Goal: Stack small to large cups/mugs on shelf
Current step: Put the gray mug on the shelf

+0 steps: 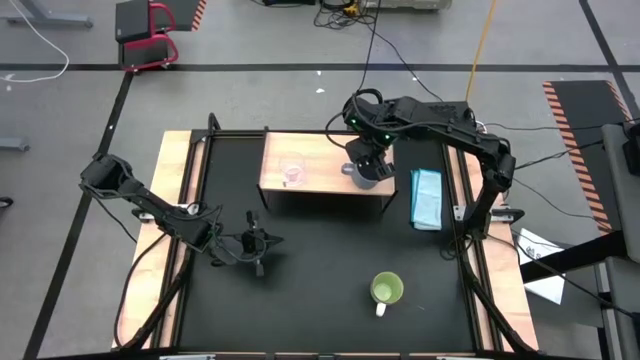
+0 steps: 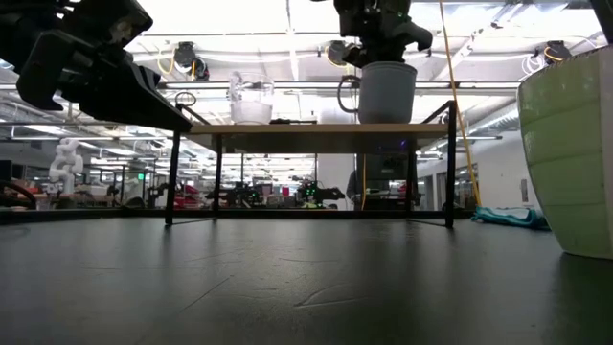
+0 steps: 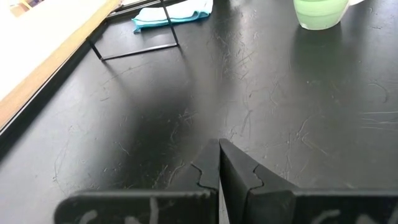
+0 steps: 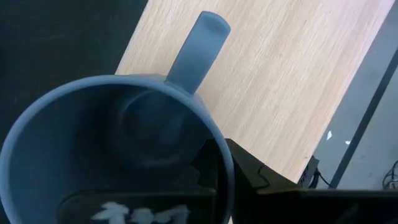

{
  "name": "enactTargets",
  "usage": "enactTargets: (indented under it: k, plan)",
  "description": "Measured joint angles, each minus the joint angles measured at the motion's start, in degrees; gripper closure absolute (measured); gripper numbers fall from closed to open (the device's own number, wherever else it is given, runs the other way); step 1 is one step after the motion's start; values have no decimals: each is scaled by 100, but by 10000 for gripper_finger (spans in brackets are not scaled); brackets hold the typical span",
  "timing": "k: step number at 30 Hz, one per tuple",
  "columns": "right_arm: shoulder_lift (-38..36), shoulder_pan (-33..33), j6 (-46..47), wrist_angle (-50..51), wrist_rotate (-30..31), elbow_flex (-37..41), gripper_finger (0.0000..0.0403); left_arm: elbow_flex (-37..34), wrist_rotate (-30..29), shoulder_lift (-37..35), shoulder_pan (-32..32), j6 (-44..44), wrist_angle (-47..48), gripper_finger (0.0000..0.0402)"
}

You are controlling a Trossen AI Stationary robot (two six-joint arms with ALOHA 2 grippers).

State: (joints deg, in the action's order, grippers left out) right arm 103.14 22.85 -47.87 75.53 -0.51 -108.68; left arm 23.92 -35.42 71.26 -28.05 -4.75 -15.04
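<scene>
Placing second of three vessels, with one mug left to fetch.

Holding grey-blue mug (image 1: 368, 172) by its rim in right gripper (image 1: 362, 160), clamped over shelf (image 1: 320, 150) beside glass cup (image 1: 292, 173) standing there; leaving lime-green mug (image 1: 386, 290) waiting on table (image 1: 310, 290); idling left gripper (image 1: 262, 241) pinched empty nearby.

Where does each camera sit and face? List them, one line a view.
High: overhead, looking down; both arms, shelf.
Low: table height, looking level; grey-blue mug above the shelf, glass cup on it.
Left wrist: over the left hand, shut; lime-green mug ahead.
Right wrist: over the right hand, gripping the grey-blue mug's rim.
High and low share all three cups.
</scene>
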Motion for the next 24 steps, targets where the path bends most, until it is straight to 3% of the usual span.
enactTargets:
  k: [16, 24]
  plan:
    - [54, 9, 134, -234, 15, 15, 402, 0, 89, 0, 2, 57, 38, 394]
    - [92, 12, 297, -115, -254, -148, 375, -195, 111, 0, 2, 54, -115, 394]
